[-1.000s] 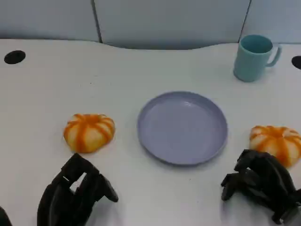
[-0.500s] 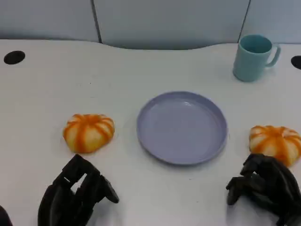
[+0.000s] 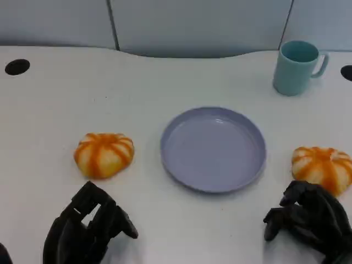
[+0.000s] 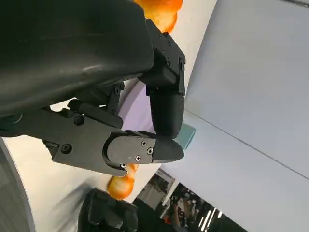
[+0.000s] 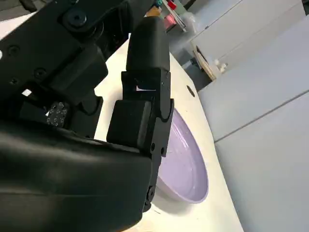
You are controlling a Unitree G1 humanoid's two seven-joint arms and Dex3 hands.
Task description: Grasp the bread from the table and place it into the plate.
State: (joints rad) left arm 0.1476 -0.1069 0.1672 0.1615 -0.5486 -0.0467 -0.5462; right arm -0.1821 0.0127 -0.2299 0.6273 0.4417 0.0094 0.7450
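**Two breads on table, plate unloaded**

A lavender plate (image 3: 213,148) is seen at the centre of the white table (image 3: 165,82). One orange-striped bread (image 3: 104,154) is located left of the plate, a second bread (image 3: 323,167) right of it. The left hand (image 3: 88,228) is held near the left bread, fingers curled, nothing gripped. The right hand (image 3: 308,223) is positioned just beside the right bread, fingers curled, empty. A teal mug (image 3: 297,67) is noted at far right.

We count two orange-striped bread rolls, one (image 3: 104,154) just beyond the left robot hand (image 3: 88,226) and one (image 3: 323,167) beside the right robot hand (image 3: 308,223). We count one purple plate (image 3: 213,148), one teal mug (image 3: 297,67), one bench (image 3: 165,82).
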